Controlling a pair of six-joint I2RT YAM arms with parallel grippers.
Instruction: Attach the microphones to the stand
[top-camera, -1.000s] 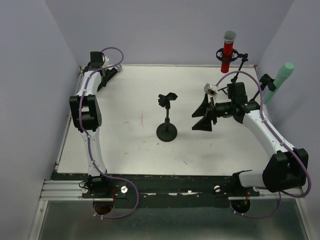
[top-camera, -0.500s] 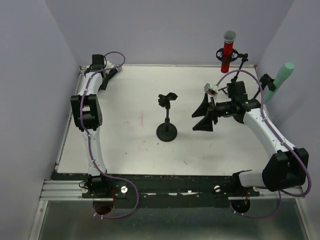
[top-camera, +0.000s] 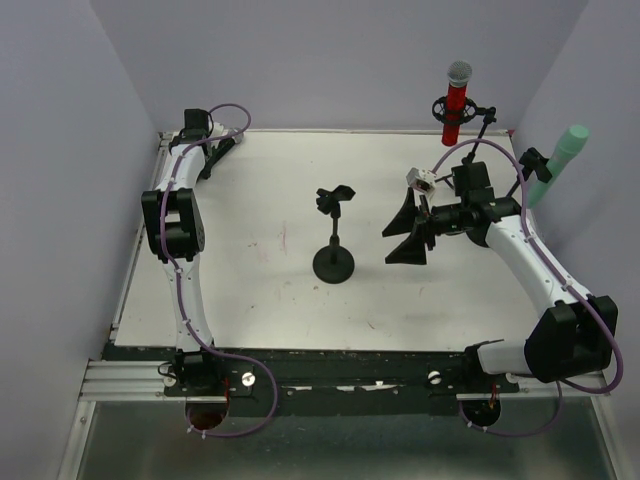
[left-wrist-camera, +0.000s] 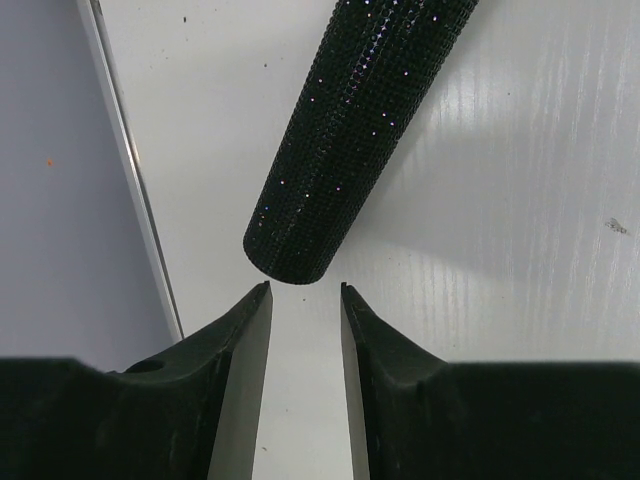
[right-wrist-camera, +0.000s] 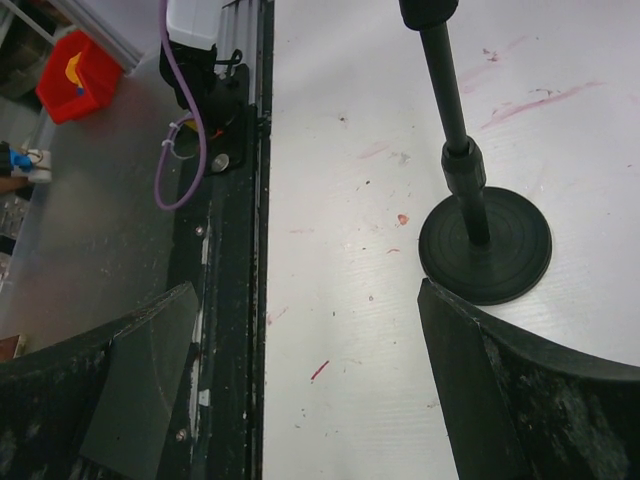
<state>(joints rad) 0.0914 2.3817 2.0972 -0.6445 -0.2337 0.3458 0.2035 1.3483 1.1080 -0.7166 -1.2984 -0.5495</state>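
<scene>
white table (top-camera: 250, 290) w/ the stand (top-camera: 333, 262) mid. red mic (top-camera: 456, 105) and mint mic (top-camera: 560, 160) sit in clips back-right. black mic (left-wrist-camera: 340, 150) lies far left, its end just past my left claw (left-wrist-camera: 305, 290), jaws narrowly apart, nothing between. right claw (top-camera: 399, 233) gapes wide nr the stand.

On the bench (top-camera: 250, 300), the stand (top-camera: 333, 262) sits about centre, base flat on the surface. The right claw (top-camera: 408, 232) is just right of the stand, near it and not touching. The left claw (left-wrist-camera: 305, 292) is at the far left corner. The lying microphone (left-wrist-camera: 350, 130) rests on the bench there, its end just ahead of the claw tips, not between them. The upright microphone (top-camera: 456, 100) sits in a clip behind the far right edge. The tilted microphone (top-camera: 558, 163) is off the right side, right of the upright one and nearer the front.
</scene>
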